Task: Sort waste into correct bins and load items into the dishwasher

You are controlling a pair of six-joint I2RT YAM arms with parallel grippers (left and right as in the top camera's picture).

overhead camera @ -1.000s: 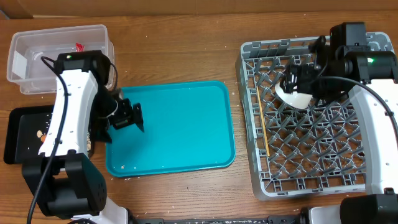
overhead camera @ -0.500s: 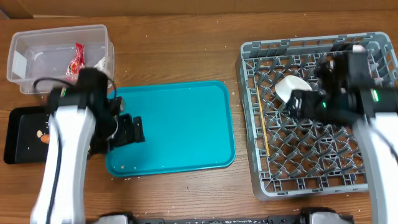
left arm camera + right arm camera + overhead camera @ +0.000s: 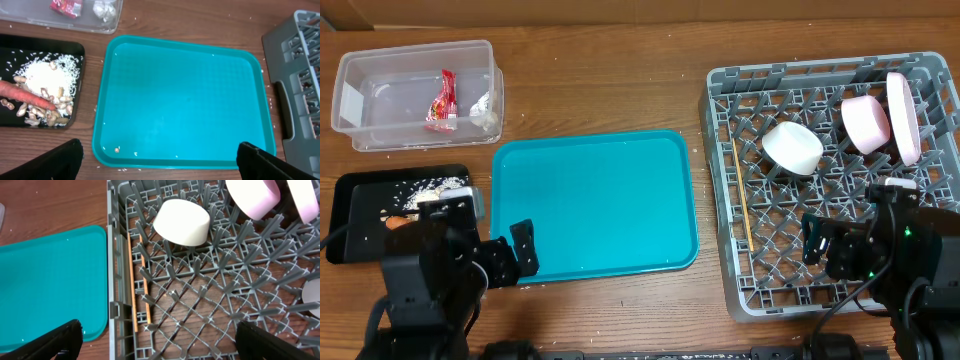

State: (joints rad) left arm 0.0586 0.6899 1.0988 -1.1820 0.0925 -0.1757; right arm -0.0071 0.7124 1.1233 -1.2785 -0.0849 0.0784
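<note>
The grey dish rack [image 3: 820, 290] at the right holds a white cup [image 3: 792, 148], a pink bowl [image 3: 865, 125], a pink plate [image 3: 903, 118] and two chopsticks [image 3: 742, 200] along its left wall. The right wrist view shows the rack [image 3: 200, 305], cup [image 3: 181, 222] and chopsticks [image 3: 132, 280]. The clear tub [image 3: 415, 55] holds the red wrapper [image 3: 441, 100] and tissue [image 3: 485, 108]. The black tray [image 3: 30, 42] holds rice [image 3: 45, 77], scraps [image 3: 45, 112] and the carrot [image 3: 25, 95]. My left gripper [image 3: 160, 160] is open and empty over the teal tray's front edge. My right gripper [image 3: 157, 340] is open and empty over the rack's front.
The teal serving tray [image 3: 590, 200] lies in the middle with only a few crumbs on it. Both arm bases stand at the table's front edge. Loose rice grains lie on the wood in front of the teal tray.
Both arms have drawn back toward the table's front edge. The right gripper has left the white cup, which rests in the rack. The left gripper has risen higher over the teal tray's left side.
</note>
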